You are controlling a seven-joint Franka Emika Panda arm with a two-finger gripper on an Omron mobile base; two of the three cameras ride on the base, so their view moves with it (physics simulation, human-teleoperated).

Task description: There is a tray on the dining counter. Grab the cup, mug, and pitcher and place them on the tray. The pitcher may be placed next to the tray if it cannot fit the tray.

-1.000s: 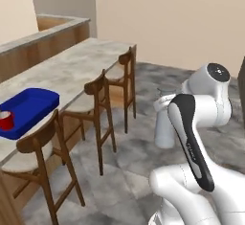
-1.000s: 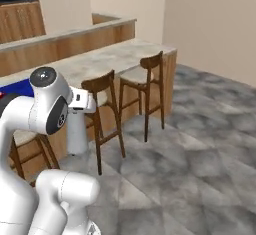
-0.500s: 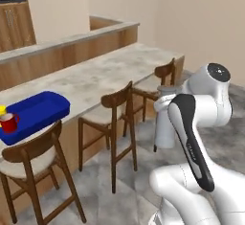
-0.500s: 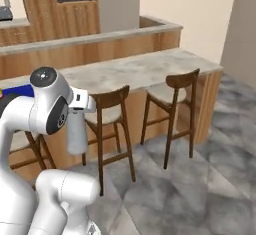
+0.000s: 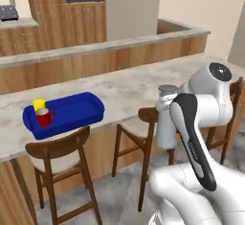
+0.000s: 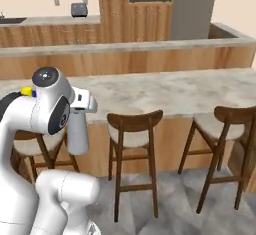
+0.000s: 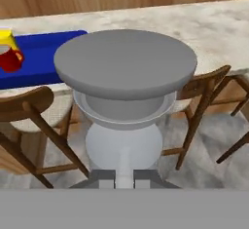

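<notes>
a: where's the tall plain grey cylindrical pitcher (image 5: 167, 118)?

b: carried upright in the air, short of the beige marble-look dining counter (image 5: 129, 87), over the wooden stools (image 6: 131, 129). the two-finger gripper (image 7: 120, 177) is pinched on its thin handle.

a: handling?

b: rigid, smooth, probably slippery and top-heavy; grip by the neck or rim. the small yellow cup (image 5: 38, 104) and small red mug (image 5: 44, 117) already sit in the wide dark blue tray (image 5: 76, 110).
</notes>
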